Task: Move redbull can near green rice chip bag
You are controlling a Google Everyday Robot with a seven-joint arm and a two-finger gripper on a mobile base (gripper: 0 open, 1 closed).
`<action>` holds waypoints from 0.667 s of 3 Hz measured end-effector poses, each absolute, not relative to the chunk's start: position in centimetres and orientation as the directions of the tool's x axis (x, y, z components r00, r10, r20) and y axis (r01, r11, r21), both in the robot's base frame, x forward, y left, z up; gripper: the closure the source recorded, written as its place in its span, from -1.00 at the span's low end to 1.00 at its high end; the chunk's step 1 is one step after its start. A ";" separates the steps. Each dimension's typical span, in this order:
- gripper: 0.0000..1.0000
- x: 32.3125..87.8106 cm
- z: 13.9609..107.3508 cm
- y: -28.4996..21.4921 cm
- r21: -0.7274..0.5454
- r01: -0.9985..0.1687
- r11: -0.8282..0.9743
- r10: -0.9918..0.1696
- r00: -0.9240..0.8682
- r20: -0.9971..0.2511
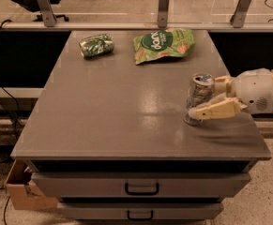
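The redbull can [199,96] stands upright on the grey table [117,111] near its right edge, slim and silver with a shiny top. My gripper [210,97] comes in from the right, its cream fingers [216,110] on either side of the can, close around it. The green rice chip bag [164,43] lies flat at the table's far edge, well beyond the can.
A shorter green patterned can [96,45] lies on its side at the far left of the table. Drawers with handles [141,189] sit under the tabletop. A cardboard box [26,191] stands on the floor at the lower left. A railing runs behind the table.
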State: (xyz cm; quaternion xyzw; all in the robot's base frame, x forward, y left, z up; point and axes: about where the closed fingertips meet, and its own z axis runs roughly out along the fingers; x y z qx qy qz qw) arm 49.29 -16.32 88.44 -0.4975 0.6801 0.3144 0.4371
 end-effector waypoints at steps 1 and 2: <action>0.28 49.8 86.7 -16.0 0.052 -0.950 0.307 -0.446 -0.193 -0.874; 0.73 50.2 86.1 -15.8 0.080 -0.948 0.309 -0.458 -0.222 -0.861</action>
